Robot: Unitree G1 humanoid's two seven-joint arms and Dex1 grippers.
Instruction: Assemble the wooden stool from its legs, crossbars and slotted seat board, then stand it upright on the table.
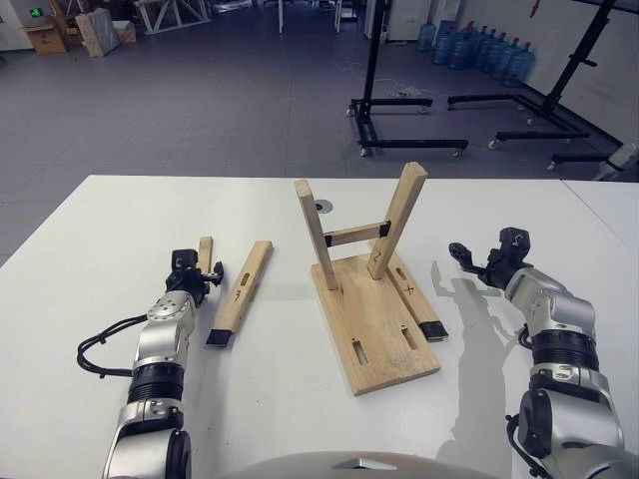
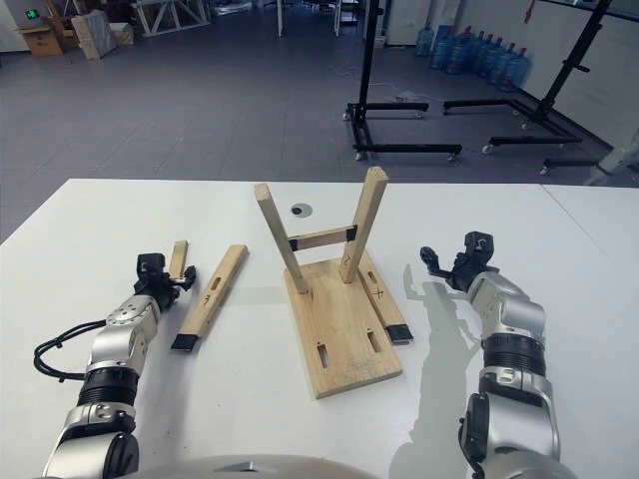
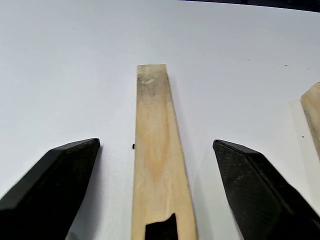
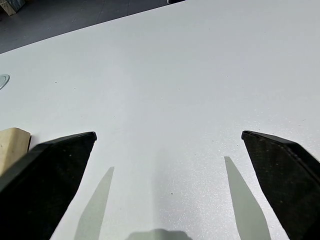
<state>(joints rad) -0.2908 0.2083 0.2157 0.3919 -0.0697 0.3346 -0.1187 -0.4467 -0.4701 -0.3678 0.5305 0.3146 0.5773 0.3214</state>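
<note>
Centrally on the white table, the slotted seat board is laid flat, with a left upright leg and a right upright leg stood in it, joined by a crossbar. A third leg is laid along the board's right edge, and a loose leg is seen to its left. The left gripper is held with fingers apart astride a loose crossbar, untouched. The right gripper is spread wide over bare table.
</note>
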